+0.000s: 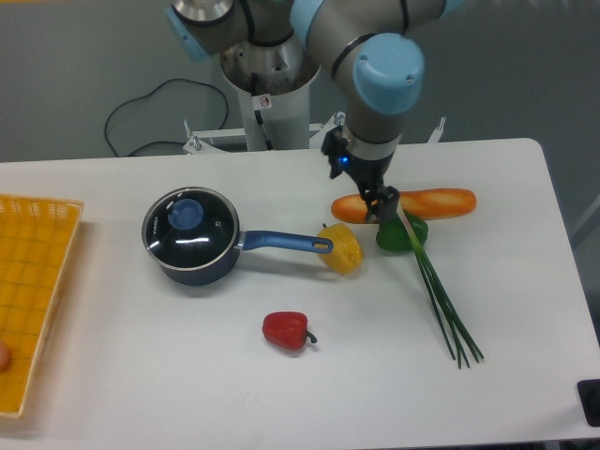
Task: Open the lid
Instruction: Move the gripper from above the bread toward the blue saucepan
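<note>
White table (pixel 525 375) with a grey wall behind, and we've got the lid (pixel 189 223) sitting on the pan (pixel 202 265) toward the left, blue handle pointing right at a yellow pepper (pixel 340 248). Our gripper (pixel 384 206) hangs over the bread (pixel 439 202), well apart from the lid; the fingers are apart. Green pepper (pixel 396 234) and chives (pixel 442 300) sit right of it, red pepper (pixel 285 330) up front, yellow basket (pixel 37 281) at the left edge.
</note>
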Controlling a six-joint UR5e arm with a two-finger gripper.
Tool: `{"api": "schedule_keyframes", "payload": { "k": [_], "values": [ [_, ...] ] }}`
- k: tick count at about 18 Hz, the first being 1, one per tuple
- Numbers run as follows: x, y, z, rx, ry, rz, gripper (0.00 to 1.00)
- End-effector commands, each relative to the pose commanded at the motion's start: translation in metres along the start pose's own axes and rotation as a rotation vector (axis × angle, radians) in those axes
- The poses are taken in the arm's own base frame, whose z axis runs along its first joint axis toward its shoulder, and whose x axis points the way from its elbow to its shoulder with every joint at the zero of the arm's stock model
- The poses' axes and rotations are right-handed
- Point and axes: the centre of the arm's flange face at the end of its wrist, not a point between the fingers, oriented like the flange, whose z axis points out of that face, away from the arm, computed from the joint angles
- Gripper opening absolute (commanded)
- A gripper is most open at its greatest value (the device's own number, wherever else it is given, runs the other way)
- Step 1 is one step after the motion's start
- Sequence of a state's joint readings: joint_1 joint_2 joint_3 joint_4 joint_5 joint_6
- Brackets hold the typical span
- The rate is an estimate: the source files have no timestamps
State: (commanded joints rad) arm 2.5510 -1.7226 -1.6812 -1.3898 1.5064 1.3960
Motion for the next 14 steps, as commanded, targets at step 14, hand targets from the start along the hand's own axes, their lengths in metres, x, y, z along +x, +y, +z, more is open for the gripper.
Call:
{"api": "schedule_keyframes", "payload": {
  "k": [14],
  "values": [
    [0.021,-0.068,-0.018,0.056,-0.02,-0.226,1.0]
  ]
}}
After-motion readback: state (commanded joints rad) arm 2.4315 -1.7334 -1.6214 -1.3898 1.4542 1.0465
